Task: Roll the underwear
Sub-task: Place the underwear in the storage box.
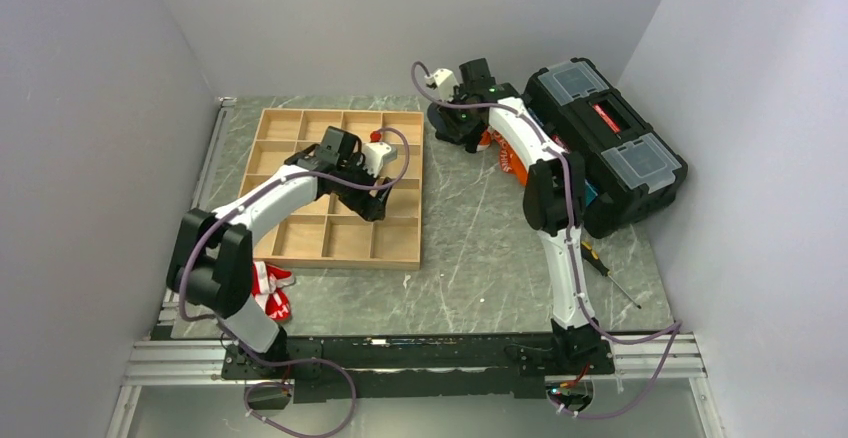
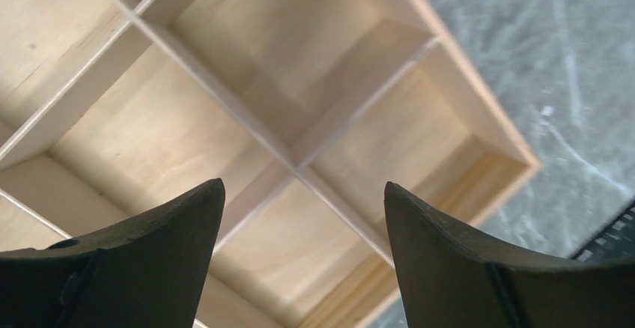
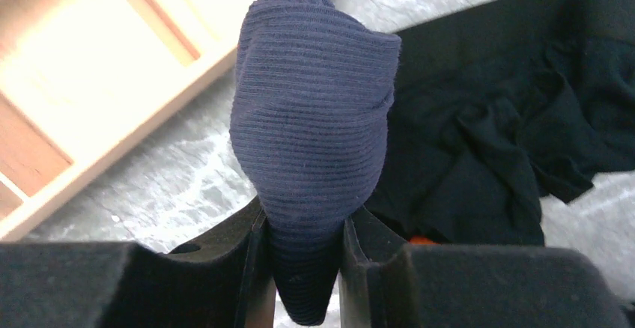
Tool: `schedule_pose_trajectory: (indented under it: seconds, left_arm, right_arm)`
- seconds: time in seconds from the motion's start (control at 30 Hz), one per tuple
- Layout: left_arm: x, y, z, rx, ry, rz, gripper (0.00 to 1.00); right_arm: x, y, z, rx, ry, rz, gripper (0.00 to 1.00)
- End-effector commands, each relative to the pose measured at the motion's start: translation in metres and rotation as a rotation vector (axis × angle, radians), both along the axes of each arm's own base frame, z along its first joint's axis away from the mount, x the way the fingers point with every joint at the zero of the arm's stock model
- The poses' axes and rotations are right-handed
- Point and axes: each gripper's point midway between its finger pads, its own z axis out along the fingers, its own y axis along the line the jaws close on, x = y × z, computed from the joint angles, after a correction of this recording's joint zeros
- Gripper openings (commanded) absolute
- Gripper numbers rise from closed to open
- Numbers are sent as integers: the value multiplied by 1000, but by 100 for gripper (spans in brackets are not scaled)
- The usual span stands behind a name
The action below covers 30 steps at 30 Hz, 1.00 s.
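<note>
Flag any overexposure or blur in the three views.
Right wrist: wooden tray blown out near white; navy ribbed cloth in the right claw sharp. Left wrist: even light, left claw near-black, little detail. Top external: evenly lit, no glare, soft shadows on the table.

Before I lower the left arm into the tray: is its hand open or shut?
Open. In the left wrist view, the fingers of the left hand stand wide apart, with only empty wooden tray compartments between them.
</note>
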Motion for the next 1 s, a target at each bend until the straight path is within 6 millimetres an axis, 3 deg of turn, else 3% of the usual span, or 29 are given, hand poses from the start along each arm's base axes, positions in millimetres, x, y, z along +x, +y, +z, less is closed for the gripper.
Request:
schedule_pose_trajectory:
  seconds: [0.0,0.17,0.3,0.4,0.63,0.97]
  left_arm:
    - [39,17,-15,118,-62,91,82]
    - [46,16,-45,168,17,89,78]
    - [30,8,-68,144,107,33,69]
    - [8,-3,-73,92,163,-41,60]
    - [-39,-18,-85,71,205,-192,51]
    - [-66,-38,-82,27,232,-267,51]
  right_arm:
    - [11,26,31,43,-77,2,0]
    - [6,36,27,54,-75,28,0]
    - [2,46,30,60,-82,51,0]
    - [0,52,30,48,-91,65,0]
    - [1,60,30,29,-100,72,0]
    - [-7,79,28,-2,-114,131,0]
